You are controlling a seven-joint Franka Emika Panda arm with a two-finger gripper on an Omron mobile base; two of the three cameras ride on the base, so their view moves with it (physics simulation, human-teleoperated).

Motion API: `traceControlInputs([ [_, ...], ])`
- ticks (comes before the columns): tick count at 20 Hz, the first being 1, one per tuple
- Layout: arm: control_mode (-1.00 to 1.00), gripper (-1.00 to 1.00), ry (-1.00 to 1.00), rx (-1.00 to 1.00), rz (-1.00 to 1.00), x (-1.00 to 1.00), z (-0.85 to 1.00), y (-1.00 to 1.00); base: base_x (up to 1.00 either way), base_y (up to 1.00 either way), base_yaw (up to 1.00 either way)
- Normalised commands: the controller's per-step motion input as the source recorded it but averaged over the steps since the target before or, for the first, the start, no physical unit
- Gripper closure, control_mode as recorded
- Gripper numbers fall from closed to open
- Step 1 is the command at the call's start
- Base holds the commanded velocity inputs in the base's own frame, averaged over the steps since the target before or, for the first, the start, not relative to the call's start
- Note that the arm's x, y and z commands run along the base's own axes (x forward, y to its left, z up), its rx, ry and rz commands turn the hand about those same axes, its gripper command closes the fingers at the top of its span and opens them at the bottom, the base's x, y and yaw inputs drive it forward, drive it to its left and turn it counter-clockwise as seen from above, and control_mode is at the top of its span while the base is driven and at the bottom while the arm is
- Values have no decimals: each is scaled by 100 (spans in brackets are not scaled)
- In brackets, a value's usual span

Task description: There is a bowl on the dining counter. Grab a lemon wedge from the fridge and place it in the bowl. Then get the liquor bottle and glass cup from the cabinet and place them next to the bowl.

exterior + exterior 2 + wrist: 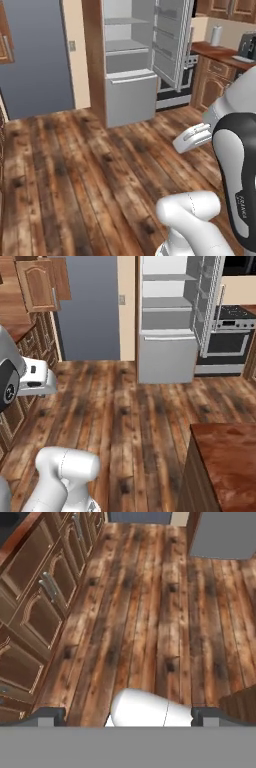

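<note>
— Where's it at? The fridge (167, 321) stands across the room with its door (207, 301) swung open, and the shelves I can see look bare from here. I can't make out a lemon wedge on them.

— Nor can I; it's too far to tell. The claw (125, 718) hangs over the wooden floor (165, 612) with its two dark tips spread wide and nothing between them.

— And the bowl?

— Not anywhere I can see. There's a corner of the dining desk (227, 456) close on the right, reddish-brown top, but the part I can see carries nothing.

— What worries you?

— The lower cabinets (45, 607) run close along the arm's left side. If the base swings round carelessly, I'd guess an elbow could clip those handles. The open fridge door also juts toward the stove (230, 331), so a wide approach from that side might catch its edge.

— And the wedge itself?

— Small and probably slippery, I'd think. Jaws closing off-centre could squirt it deeper onto the shelf.
</note>
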Motion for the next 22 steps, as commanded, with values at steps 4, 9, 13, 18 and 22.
traceControlInputs([
  [4,100,-100,0,0,0,0,0,0,100,43,9],
  [9,100,-100,0,0,0,0,0,0,100,29,13],
  [13,100,-100,0,0,0,0,0,0,100,25,15],
  [18,100,-100,0,0,0,0,0,0,100,30,17],
  [22,100,-100,0,0,0,0,0,0,100,22,22],
])
